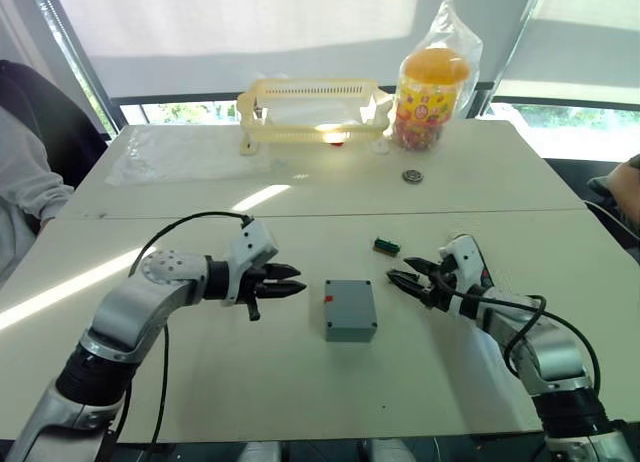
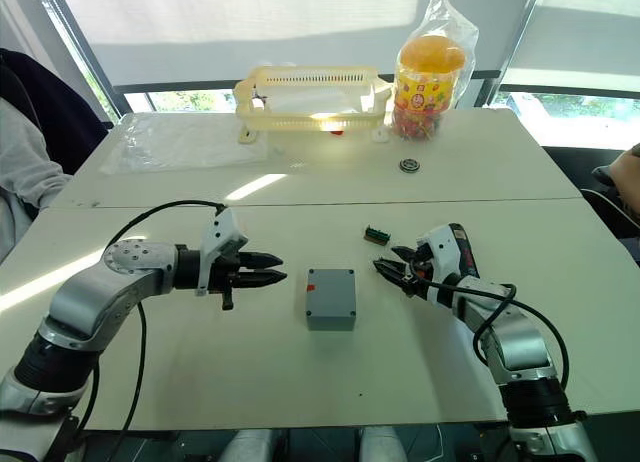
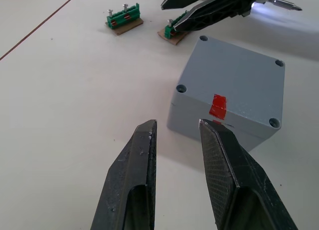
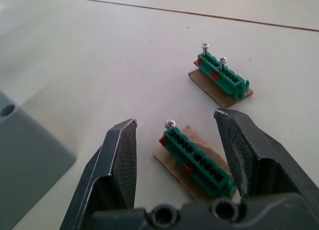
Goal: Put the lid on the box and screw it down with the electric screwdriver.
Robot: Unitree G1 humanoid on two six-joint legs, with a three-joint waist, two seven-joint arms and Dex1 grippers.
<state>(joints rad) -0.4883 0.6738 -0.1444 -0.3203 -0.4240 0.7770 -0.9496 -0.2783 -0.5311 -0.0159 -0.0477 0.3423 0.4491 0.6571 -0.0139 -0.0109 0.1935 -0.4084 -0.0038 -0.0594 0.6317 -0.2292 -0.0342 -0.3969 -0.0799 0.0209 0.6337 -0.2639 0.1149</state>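
Note:
The grey-blue box point(image 1: 350, 309) stands mid-table with a red mark point(image 3: 218, 105) on the side facing my left gripper. The flat lid point(image 3: 239, 80) lies on top of it, with an open hole at each corner. My left gripper point(image 1: 298, 282) hovers just left of the box, its fingers a little apart and empty. My right gripper point(image 4: 174, 116) is open to the right of the box, straddling a green terminal block point(image 4: 199, 163) that holds one screw. Behind that gripper I see the electric screwdriver's lit tip and bit point(image 3: 281, 3); its body is hidden.
A second green block point(image 4: 224, 78) with two screws lies just beyond. At the far side of the table stand a yellow rack point(image 1: 315, 107), a bagged candy jar point(image 1: 430, 92), a small round part point(image 1: 412, 176) and a clear plastic sheet point(image 1: 185, 154). People sit at both table ends.

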